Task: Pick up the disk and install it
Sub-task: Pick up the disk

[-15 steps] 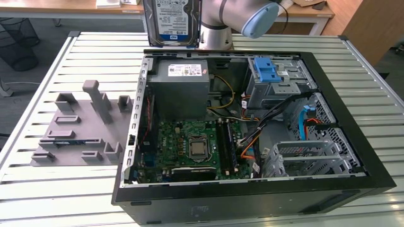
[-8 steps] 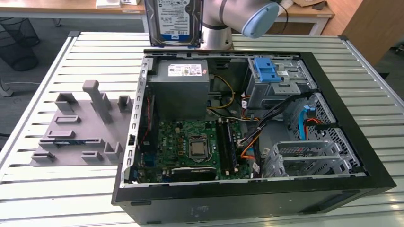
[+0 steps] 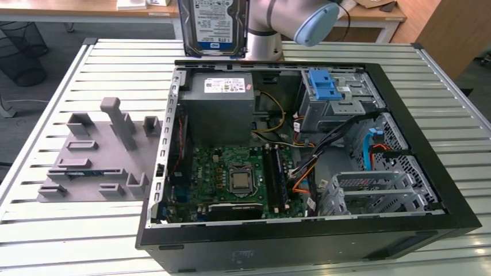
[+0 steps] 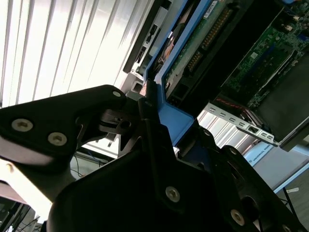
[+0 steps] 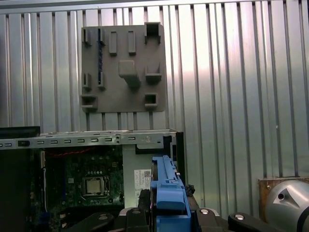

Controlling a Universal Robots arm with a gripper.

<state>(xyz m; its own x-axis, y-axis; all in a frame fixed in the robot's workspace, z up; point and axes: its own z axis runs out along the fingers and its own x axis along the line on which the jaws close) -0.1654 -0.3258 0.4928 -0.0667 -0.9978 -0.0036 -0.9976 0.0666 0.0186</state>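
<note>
- Currently I read the gripper pinching the disk by its blue bracket.
- Disk upright, lifted, beside the open case.

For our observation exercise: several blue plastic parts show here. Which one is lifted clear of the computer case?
The blue bracket framing the disk, gripped by the fingers clear of the case; the blue latch sits inside on its drive cage.
</note>
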